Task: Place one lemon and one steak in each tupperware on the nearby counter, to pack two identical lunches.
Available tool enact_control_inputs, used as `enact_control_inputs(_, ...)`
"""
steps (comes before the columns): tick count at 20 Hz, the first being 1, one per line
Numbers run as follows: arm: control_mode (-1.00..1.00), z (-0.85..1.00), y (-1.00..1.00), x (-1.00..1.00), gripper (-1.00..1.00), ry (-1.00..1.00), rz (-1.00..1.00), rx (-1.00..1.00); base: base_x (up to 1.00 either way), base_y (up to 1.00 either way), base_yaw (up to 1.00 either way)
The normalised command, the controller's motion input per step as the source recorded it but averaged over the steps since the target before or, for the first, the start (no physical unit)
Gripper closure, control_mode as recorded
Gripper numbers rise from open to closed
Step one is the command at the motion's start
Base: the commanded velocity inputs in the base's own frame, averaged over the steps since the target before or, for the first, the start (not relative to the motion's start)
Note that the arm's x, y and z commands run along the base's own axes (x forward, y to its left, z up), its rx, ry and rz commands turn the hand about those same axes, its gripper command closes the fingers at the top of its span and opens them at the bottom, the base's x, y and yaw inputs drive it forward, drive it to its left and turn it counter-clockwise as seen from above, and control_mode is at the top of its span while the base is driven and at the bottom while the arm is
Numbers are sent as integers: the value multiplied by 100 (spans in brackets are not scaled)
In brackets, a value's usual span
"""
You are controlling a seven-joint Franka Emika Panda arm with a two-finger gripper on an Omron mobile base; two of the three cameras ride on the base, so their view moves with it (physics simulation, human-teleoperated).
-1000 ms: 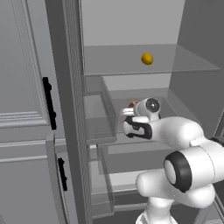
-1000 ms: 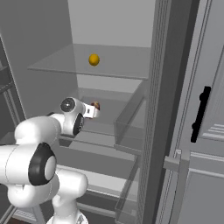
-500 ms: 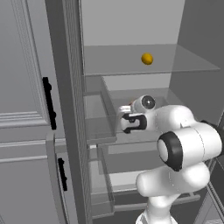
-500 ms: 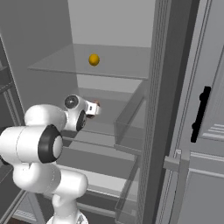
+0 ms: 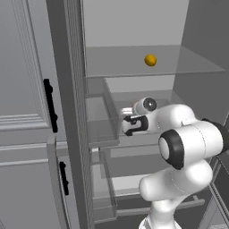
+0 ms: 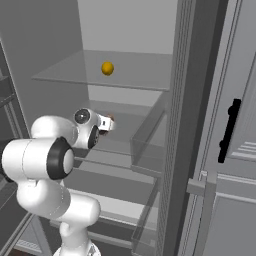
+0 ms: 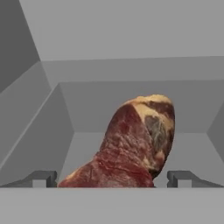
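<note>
— Steak [image 7: 131, 144], marbled red-brown slab with a fatty edge: where does it sit for you?

— Standing between my gripper [image 5: 133, 125] fingers [image 7: 41, 178], which are spread fully apart, not touching it. It rests in a grey fridge drawer [image 7: 83, 109].

— How do you grab it well?

— I'd push slightly deeper, keep it centred, then close. The yellow round lemon [image 5: 150, 60] waits on the glass shelf [image 5: 125, 60] above.

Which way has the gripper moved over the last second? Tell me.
Yes. In the left base view the gripper has slid left toward the drawer wall, still open around the steak.
</note>
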Motion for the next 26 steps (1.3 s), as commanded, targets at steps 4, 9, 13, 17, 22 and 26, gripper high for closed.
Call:
enact_control_inputs(4, -100, -96, 0, -4, -100, 32, 0, -1, 0, 0, 0)
enact_control_inputs(9, -100, -98, 0, -19, -100, 34, 0, 0, 0, 0, 0)
enact_control_inputs(13, -100, -100, 3, -7, 100, 38, 0, 0, 0, 0, 0)
enact_control_inputs(17, -100, -100, 0, -11, 100, 39, 0, 0, 0, 0, 0)
enact_control_inputs(22, -100, -53, 0, -47, 100, 17, 0, 0, 0, 0, 0)
enact_control_inputs(26, -100, 12, 0, -58, 100, -9, 0, 0, 0, 0, 0)
